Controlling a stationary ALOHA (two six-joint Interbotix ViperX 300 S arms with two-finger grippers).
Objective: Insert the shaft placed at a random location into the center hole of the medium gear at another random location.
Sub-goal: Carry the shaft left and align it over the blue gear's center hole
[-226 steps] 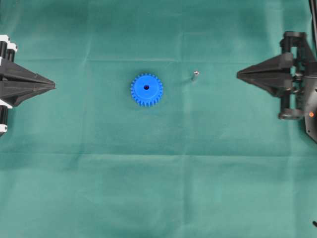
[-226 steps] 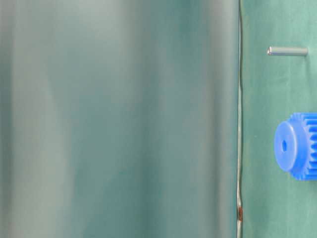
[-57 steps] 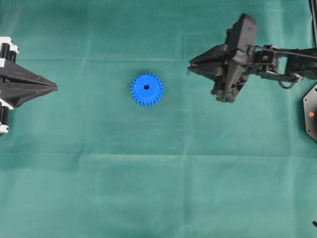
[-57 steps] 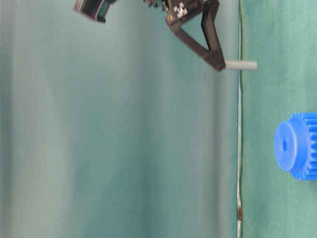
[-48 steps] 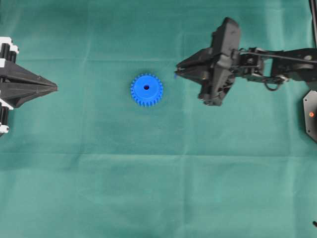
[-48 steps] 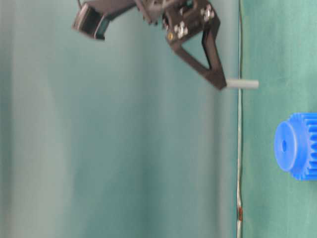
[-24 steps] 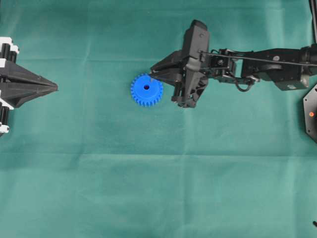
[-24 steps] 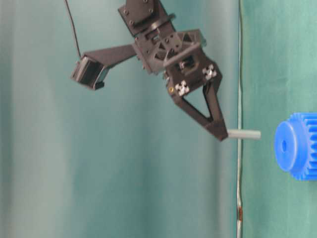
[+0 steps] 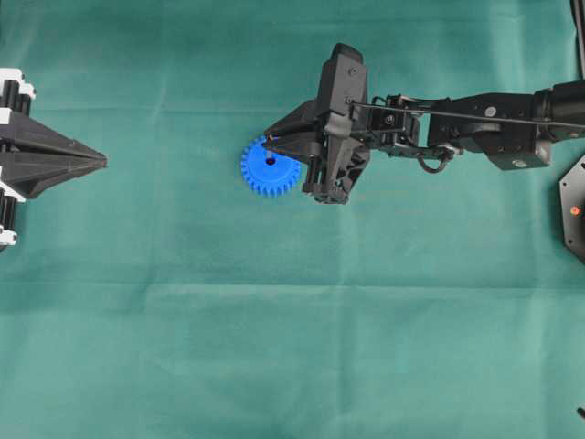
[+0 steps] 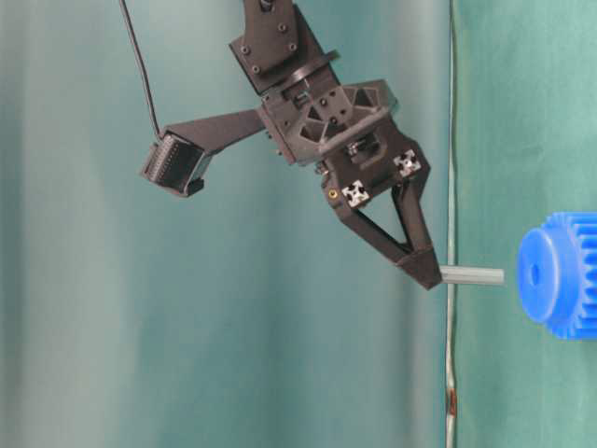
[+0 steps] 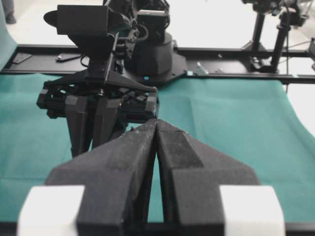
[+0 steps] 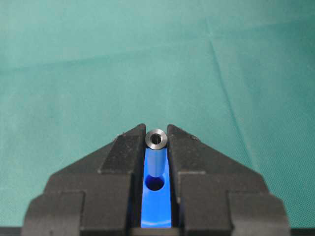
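The medium gear (image 9: 260, 178) is bright blue and lies flat on the green cloth near the middle. My right gripper (image 9: 269, 146) hangs over it, shut on the shaft (image 12: 157, 139), a small silver pin held upright. In the table-level view the shaft (image 10: 471, 275) points at the gear's hub (image 10: 546, 273), with a small gap between its end and the hub face. Between the right fingers I see the blue hub, with the center hole (image 12: 155, 184) just below the pin's shaft. My left gripper (image 9: 102, 162) rests shut and empty at the left edge, far from the gear.
The right arm (image 9: 475, 128) stretches in from the right edge across the cloth. A black base plate (image 9: 574, 210) sits at the far right. Green cloth (image 9: 292, 347) covers the table, with faint fold lines. A black frame rail (image 11: 236, 51) runs behind the table.
My right gripper has carried the shaft leftward from beside the gear to over its hub. The shaft now lines up with the hole. The left arm has not moved.
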